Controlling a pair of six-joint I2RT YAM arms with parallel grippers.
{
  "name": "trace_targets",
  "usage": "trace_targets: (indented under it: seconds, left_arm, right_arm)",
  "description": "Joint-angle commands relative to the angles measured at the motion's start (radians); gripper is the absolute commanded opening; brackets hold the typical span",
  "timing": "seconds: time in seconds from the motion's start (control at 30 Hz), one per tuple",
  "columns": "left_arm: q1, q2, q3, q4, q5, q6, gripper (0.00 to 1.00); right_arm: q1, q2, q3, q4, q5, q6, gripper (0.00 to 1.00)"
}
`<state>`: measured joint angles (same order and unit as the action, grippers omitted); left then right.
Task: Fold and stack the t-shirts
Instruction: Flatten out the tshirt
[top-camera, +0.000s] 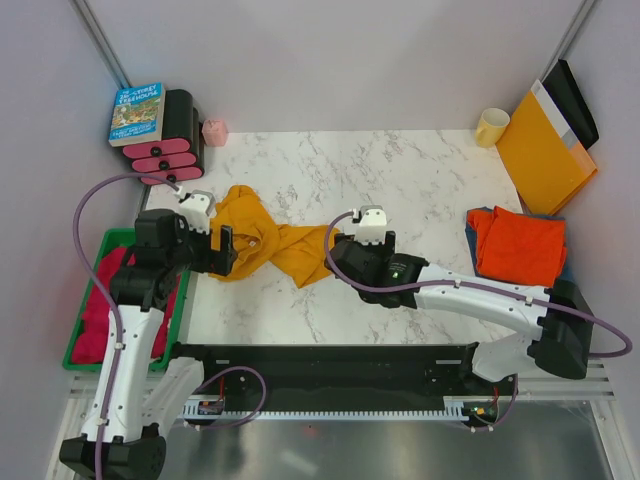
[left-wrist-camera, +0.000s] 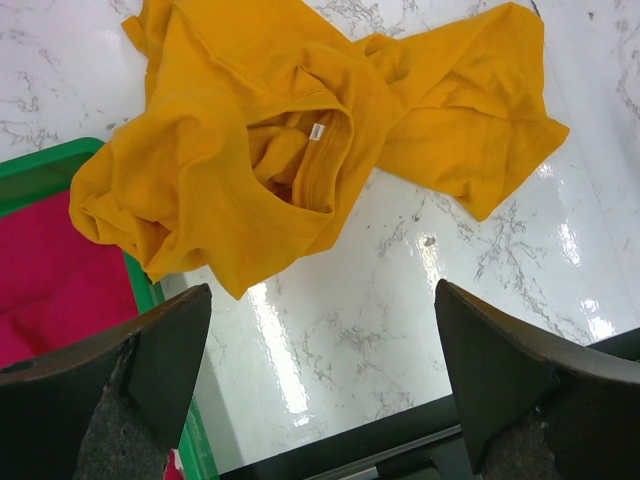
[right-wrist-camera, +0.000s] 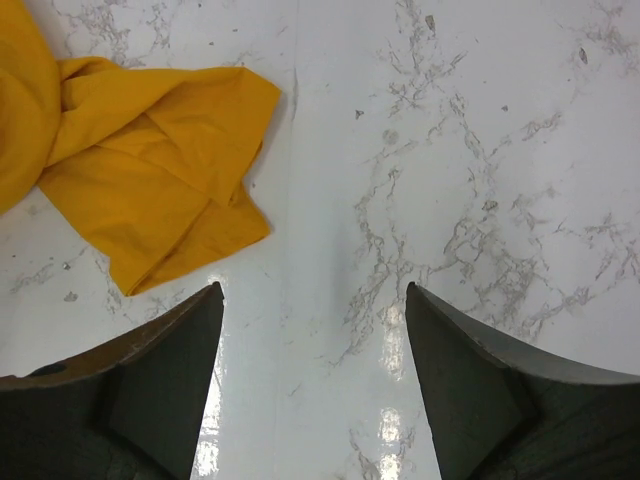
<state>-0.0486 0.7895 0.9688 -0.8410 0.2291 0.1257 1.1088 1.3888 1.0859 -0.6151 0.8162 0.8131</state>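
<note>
Twist in the mustard-yellow shirt is my main concern: it lies bunched and roped across the middle of the desk, collar turned inward, layers overlapping. The left end effector hangs with jaws spread wide, holding nothing, above the near-left edge of the shirt, where the cloth touches the rim of the green bin. A pinch here would likely take several layers at once, so a lift would raise a knot, not a hem. Fingers set too far left could also snag the bin rim or the red cloth inside it. The right end effector is also open and empty, and stands over bare marble just beside the shirt's right corner; closing from this position, I judge, would catch nothing. Pulling one end alone would drag the whole bundle instead of spreading it. The orange-red shirt lies folded on the blue shirt, well apart at the right.
</note>
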Motion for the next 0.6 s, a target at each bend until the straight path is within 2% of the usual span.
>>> trace_targets:
  seconds: [0.0,0.2,0.4,0.57]
  left_arm:
    - [-0.007,-0.016,0.025,0.008,-0.051,-0.026,1.00]
    - [0.009,-0.003,0.024,0.043,-0.080,-0.034,1.00]
    - [0.021,0.066,0.051,0.069,-0.132,-0.035,1.00]
    - [0.023,0.207,0.079,0.161,-0.175,0.012,0.99]
  right_arm:
    - [0.017,0.019,0.068,-0.026,0.051,0.026,0.81]
    - [0.017,0.024,0.078,-0.032,0.077,-0.052,0.81]
    - [0.016,-0.046,0.037,-0.031,0.152,-0.061,0.81]
    - [0.016,-0.062,0.040,-0.024,0.140,-0.097,0.80]
